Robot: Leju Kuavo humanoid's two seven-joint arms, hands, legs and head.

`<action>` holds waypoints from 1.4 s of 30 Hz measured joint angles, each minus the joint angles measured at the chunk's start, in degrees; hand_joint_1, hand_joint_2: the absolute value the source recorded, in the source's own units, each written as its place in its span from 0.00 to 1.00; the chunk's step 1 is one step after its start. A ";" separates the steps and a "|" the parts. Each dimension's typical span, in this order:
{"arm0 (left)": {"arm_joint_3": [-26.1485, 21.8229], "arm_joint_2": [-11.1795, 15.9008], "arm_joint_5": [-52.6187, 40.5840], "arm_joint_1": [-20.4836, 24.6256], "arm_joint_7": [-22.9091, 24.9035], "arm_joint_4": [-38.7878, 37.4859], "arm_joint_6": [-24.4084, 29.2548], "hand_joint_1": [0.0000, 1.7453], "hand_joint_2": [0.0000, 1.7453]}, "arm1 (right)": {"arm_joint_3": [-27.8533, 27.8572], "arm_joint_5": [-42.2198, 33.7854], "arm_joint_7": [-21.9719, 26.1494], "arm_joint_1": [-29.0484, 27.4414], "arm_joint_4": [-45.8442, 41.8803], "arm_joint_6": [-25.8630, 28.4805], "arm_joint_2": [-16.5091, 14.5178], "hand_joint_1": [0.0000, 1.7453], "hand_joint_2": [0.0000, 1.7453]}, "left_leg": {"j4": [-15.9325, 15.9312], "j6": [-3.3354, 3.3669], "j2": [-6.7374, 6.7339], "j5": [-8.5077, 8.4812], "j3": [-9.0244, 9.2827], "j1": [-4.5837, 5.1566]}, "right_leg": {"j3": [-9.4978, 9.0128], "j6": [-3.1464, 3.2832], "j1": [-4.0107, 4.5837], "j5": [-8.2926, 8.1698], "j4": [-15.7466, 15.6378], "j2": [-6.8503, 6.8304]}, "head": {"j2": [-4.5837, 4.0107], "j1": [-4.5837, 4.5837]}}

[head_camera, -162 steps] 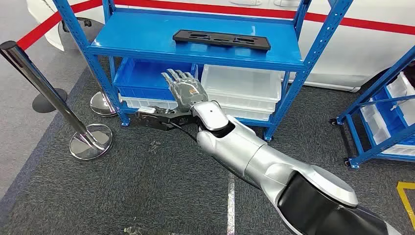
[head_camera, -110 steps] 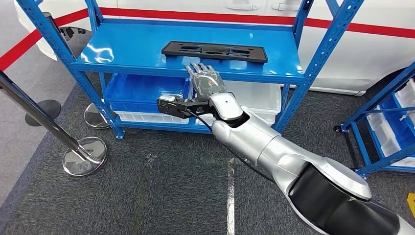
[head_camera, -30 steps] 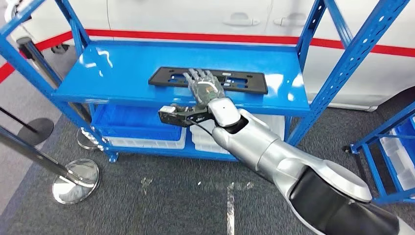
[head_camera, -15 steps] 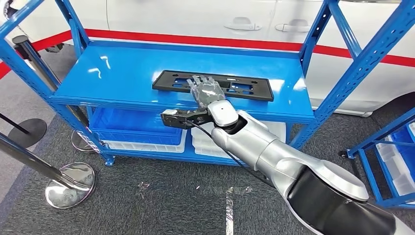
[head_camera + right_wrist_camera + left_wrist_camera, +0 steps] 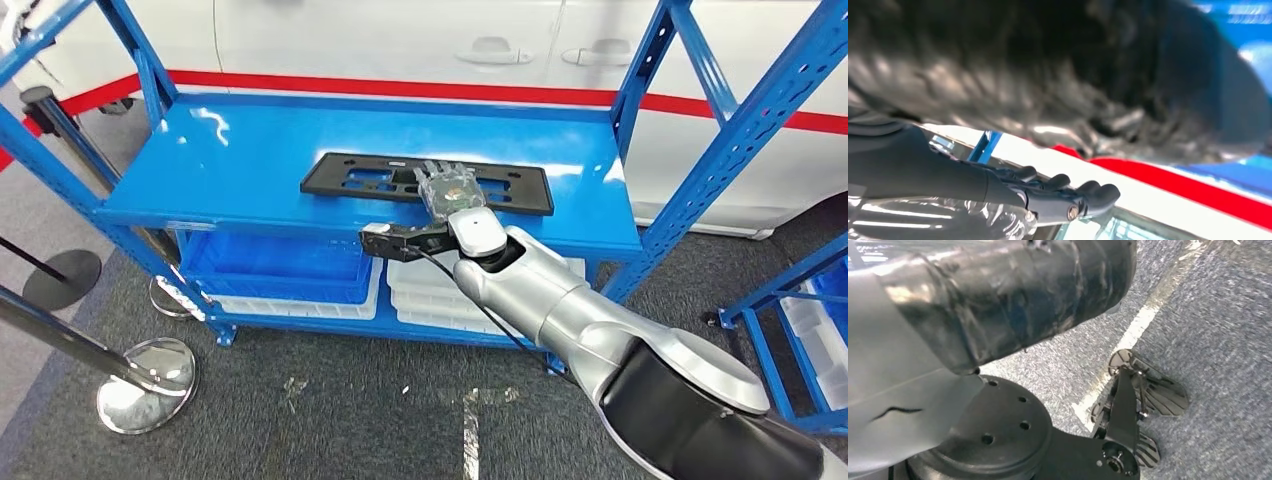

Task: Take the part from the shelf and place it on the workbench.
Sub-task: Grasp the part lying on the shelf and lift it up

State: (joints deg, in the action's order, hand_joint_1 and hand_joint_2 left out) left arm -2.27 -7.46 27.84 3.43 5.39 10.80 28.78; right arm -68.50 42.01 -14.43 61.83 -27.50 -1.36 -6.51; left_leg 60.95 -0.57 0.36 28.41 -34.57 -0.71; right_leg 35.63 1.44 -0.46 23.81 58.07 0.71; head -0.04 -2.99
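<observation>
The right arm stretched from five o'clock up to the blue shelf [image 5: 250,160], its right hand [image 5: 448,188] lying flat, palm down, over the black part [image 5: 350,178]. The fingers [image 5: 436,171] lay straight and slightly spread, gripping nothing. The part lay flat mid-shelf, toward its front edge.

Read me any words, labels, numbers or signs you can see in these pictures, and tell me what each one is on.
None: no readable text stands anywhere in these views.
The black part on the blue shelf bears cut-outs, no lettering that can be made out.
The white car behind shows door handles and a red stripe, no writing.
The right hand reaching over the part carries no marking that can be read.
The right wrist view is too blurred to tell.
</observation>
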 joint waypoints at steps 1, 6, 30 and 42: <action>0.00 -0.01 0.01 -0.01 -0.05 0.00 0.02 0.00 0.00 | 0.00 0.01 0.00 -0.04 0.02 -0.01 0.01 0.00 0.00 | 3.06 -0.24 -0.04 1.34 -1.57 -0.08 | -0.32 0.21 -0.07 0.12 -0.13 -0.05 | 0.00 -0.09; 0.00 -0.03 0.09 -0.19 -0.11 0.00 0.03 0.00 0.00 | 0.00 0.02 0.00 -0.77 0.21 -0.19 0.02 0.00 0.00 | 11.02 -0.75 -0.08 1.02 -7.67 -0.20 | -1.49 0.47 -0.05 1.23 0.00 -0.02 | 0.00 -0.20; -0.02 -0.26 0.51 0.03 -0.18 0.00 0.32 0.00 0.00 | 0.00 0.00 0.10 -1.15 0.72 -0.11 0.63 0.00 1.00 | -1.27 0.31 0.09 -0.60 0.40 0.16 | 0.56 -0.05 0.30 -0.24 0.18 0.01 | 0.00 -0.03; 0.00 -0.27 0.76 0.01 -0.28 0.00 0.22 0.00 0.00 | 0.00 -0.11 0.96 -1.87 1.03 -0.21 0.64 0.00 1.00 | -2.49 0.41 0.00 -4.33 -1.83 0.32 | -1.66 -0.43 0.53 2.13 0.38 0.13 | 0.00 -0.33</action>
State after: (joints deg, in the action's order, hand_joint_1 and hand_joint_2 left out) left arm -2.27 -7.74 28.60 3.44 5.11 10.80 29.00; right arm -68.50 41.90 -13.47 59.95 -26.47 -1.57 -5.87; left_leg 58.46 -0.16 0.36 24.08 -36.40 -0.39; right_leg 33.97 1.01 0.08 25.94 58.45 0.84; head -0.04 -3.32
